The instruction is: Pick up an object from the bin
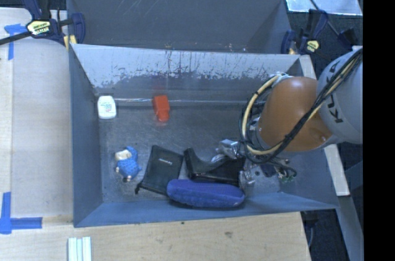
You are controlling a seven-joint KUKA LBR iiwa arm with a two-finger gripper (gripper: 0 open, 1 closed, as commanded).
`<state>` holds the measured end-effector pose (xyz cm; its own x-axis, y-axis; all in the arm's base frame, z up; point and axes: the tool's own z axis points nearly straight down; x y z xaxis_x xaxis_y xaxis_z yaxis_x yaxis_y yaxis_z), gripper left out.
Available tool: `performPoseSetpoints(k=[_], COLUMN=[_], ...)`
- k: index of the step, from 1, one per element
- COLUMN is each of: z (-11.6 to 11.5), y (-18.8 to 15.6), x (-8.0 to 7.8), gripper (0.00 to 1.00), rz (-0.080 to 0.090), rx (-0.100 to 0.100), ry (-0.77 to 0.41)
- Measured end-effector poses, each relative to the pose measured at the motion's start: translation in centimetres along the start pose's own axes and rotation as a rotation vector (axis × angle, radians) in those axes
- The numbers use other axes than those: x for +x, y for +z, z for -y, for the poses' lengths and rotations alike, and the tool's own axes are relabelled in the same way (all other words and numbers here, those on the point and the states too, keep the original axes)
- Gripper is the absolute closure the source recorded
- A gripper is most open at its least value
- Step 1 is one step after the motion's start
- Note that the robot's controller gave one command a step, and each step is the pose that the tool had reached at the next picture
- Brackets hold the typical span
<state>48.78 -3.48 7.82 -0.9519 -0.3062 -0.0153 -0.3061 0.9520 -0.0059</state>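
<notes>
The hand (242, 165) sits low in the grey bin (203, 124), near the front right corner, under the arm's rounded orange cover (290, 115). It is right at the right end of a black wedge-shaped thing (207, 171) that lies along the front of the bin. Just in front of that thing and touching it lies a blue oblong thing (203, 194), and on its left a black flat box (162, 171). Whether the hand is open or closed I cannot tell, since the cover and cables hide its tip, and nothing can be seen gripped in it. The black wedge-shaped thing looks to be lying on the bin floor, not lifted. As I judge it, the reach into the bin is made, but the grasp is not confirmed, and the lift out of the bin is all left to do. The other things lie well apart from the hand: a small blue-and-white toy (126, 163) at the front left, an orange-red block (161, 108) and a small white piece (106, 107) by the back wall.
</notes>
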Motion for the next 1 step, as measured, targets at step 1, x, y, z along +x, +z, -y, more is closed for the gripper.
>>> performPoseSetpoints(k=[1], z=[5.17], y=[-13.91], x=[-3.02], gripper=[1.0], rz=[-0.009], rx=[-0.001], ry=[0.069])
